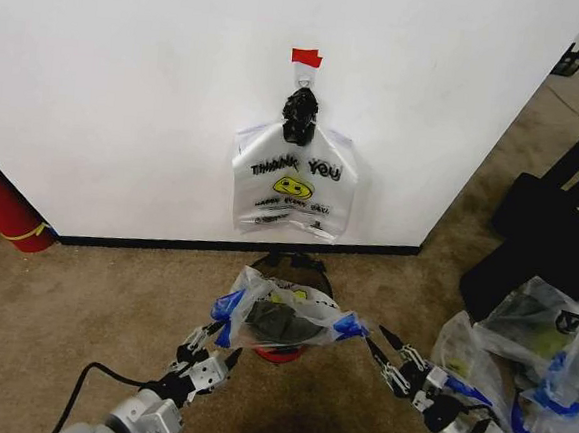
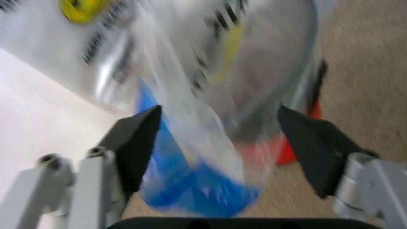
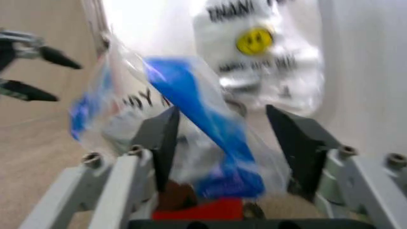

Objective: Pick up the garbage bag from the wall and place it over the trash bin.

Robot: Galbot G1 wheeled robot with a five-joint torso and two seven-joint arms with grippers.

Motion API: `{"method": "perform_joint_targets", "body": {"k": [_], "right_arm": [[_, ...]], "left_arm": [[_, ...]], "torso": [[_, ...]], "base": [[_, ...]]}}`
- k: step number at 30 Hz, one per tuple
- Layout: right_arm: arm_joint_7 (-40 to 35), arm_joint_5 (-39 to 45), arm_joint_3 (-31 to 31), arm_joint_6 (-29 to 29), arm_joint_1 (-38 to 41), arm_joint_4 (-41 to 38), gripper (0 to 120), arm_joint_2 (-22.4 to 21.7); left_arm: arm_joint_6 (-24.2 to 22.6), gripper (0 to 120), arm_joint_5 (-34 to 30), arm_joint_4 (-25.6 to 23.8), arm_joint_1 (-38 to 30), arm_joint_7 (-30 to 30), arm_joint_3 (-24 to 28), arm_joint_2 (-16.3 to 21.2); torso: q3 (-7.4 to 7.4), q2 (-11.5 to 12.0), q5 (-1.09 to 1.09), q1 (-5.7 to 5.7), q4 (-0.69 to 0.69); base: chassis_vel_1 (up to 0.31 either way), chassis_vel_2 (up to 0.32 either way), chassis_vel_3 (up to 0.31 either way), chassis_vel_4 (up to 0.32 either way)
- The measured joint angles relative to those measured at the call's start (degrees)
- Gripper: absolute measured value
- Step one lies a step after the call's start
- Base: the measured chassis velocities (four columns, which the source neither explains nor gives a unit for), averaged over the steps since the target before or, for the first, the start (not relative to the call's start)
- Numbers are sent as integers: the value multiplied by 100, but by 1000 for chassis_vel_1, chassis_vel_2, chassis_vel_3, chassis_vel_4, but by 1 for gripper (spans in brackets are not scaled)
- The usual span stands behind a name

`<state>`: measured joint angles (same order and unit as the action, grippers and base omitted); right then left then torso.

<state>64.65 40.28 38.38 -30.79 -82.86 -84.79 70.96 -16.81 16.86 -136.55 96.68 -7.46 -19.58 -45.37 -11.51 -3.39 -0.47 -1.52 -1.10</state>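
Note:
The garbage bag (image 1: 287,312), crinkly translucent white with blue patches, lies draped over the top of the black mesh trash bin (image 1: 281,354), whose red base shows below. My left gripper (image 1: 217,343) is open at the bag's left blue corner. My right gripper (image 1: 375,337) is open at its right blue corner. In the left wrist view the left gripper (image 2: 219,143) straddles the bag's blue patch (image 2: 197,191) with its fingers spread wide. In the right wrist view the right gripper (image 3: 219,138) has a blue strip of the bag (image 3: 190,95) between its spread fingers. The wall (image 1: 129,84) rises just behind.
A white "THANK YOU" smiley bag (image 1: 294,187) hangs from a hook under a red tape strip (image 1: 305,56). A red cylinder (image 1: 5,204) leans at the left. Stuffed clear bags (image 1: 528,366) and a black case (image 1: 559,228) crowd the right. Carpet lies around the bin.

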Motion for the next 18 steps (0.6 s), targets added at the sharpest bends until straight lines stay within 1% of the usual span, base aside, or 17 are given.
{"method": "perform_joint_targets", "body": {"k": [1, 2, 3, 4, 5, 6, 7, 8, 9, 10, 11, 12, 13, 14, 15, 17, 18], "right_arm": [[113, 121, 44, 0, -45, -148, 61, 34], [113, 121, 44, 0, -45, -148, 61, 34], [144, 229, 50, 1, -82, -301, 66, 68], [132, 322, 43, 2, -109, -438, 69, 99], [52, 388, 15, -5, -132, -595, 74, 133], [-171, 403, -40, -50, -148, -759, 77, 174], [-619, 330, -129, -164, -165, -946, 83, 223], [-619, 330, -129, -164, -165, -946, 83, 223], [-1364, 105, -256, -341, -178, -1161, 88, 294], [-1905, -115, -339, -451, -180, -1303, 90, 349], [-2559, -422, -453, -580, -173, -1468, 95, 421], [-3112, -708, -567, -690, -147, -1613, 97, 497], [-3475, -914, -646, -756, -135, -1744, 99, 572], [-3782, -1104, -715, -807, -143, -1897, 100, 657], [-3782, -1104, -715, -807, -143, -1897, 100, 657], [-4071, -1352, -803, -858, -191, -2149, 100, 766], [-4149, -1484, -842, -865, -225, -2279, 100, 821]], "left_arm": [[1, 84, -85, -108, -113, 1, -45, -26], [1, 84, -85, -108, -113, 1, -45, -26], [-24, 88, -242, -203, -239, 3, -95, -40], [-80, 94, -425, -281, -373, -23, -149, -43], [-187, 97, -653, -359, -548, -112, -211, -36], [-297, 98, -887, -423, -712, -246, -279, -13], [-435, 100, -1207, -473, -925, -427, -346, 34], [-435, 100, -1207, -473, -925, -427, -346, 34], [-623, 100, -1609, -501, -1169, -572, -382, 88], [-772, 100, -1931, -500, -1334, -616, -382, 123], [-920, 100, -2294, -469, -1519, -637, -363, 158], [-1068, 100, -2673, -385, -1745, -652, -314, 199], [-1196, 100, -3053, -228, -2037, -694, -221, 241], [-1361, 100, -3405, -65, -2344, -791, -118, 271], [-1361, 100, -3405, -65, -2344, -791, -118, 271], [-1671, 100, -3959, 296, -3001, -1111, 81, 289], [-1822, 100, -4192, 549, -3432, -1305, 198, 273]], "torso": [[0, 0, 1, 0, -1], [0, 0, 1, 0, -1], [0, 0, 2, 0, 0], [0, 0, 1, 0, 0], [0, 0, -1, 0, 0], [0, 0, 0, 0, -1], [0, 0, 1, 0, -1], [0, 0, 1, 0, -1], [0, 0, 1, 0, 0], [0, 0, 1, 0, -1], [0, 0, 0, 0, -1], [0, 0, 0, 0, 0], [0, 0, 1, 0, 4], [-1, 0, 0, 0, 2], [-1, 0, 0, 0, 2], [-1, 0, -2, 0, 0], [-1, 0, -2, 0, -3]], "base": [[0, 0, 0, 0], [0, 0, 0, 0], [0, 0, 0, 0], [0, 0, 0, 0], [0, 0, 0, 0], [0, 0, 0, 0], [0, 0, 0, 0], [0, 0, 0, 0], [0, 0, 0, 0], [0, 0, 0, 0], [0, 0, 0, 0], [0, 0, 0, 0], [0, 0, 0, 0], [0, 0, 0, 0], [0, 0, 0, 0], [0, 0, 0, 0], [0, 0, 0, 0]]}}
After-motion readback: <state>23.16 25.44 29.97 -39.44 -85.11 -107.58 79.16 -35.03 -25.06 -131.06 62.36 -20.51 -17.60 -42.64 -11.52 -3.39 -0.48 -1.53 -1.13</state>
